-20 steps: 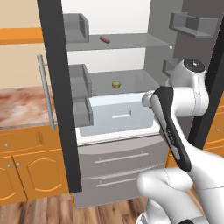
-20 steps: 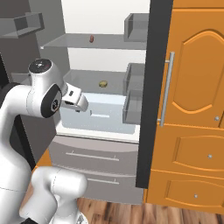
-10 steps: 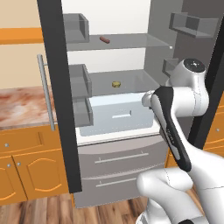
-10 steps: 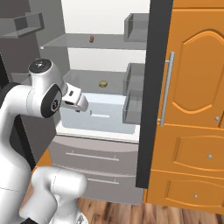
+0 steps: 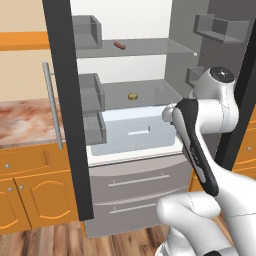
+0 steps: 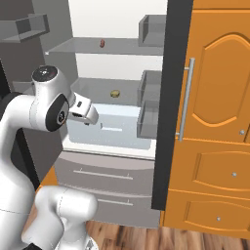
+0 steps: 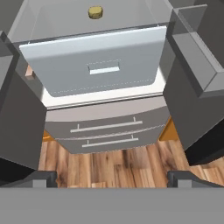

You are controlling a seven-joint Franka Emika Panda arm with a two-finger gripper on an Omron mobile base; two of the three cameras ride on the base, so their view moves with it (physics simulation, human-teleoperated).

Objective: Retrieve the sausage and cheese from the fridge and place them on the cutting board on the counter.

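The fridge (image 5: 63, 100) stands with both doors open. On its upper glass shelf lies the reddish-brown sausage (image 5: 119, 45), which the right base view shows as a small dark spot (image 6: 102, 43). One shelf lower, around the middle, sits the pale-yellow cheese (image 5: 132, 96) (image 6: 115, 93) (image 7: 95, 12). My gripper (image 6: 92, 117) (image 7: 112, 179) hovers in front of the white crisper drawer (image 7: 96, 65), below and short of the cheese. It is open, with nothing between its fingers. At far left runs the marbled counter (image 5: 20, 120). The cutting board is out of view.
Grey door bins (image 5: 91, 100) (image 6: 149, 102) jut in on both sides of the fridge opening. Two steel freezer drawers (image 5: 135, 185) sit below the crisper. Orange cabinets (image 6: 219, 122) stand to the right, wood floor (image 7: 113, 164) below.
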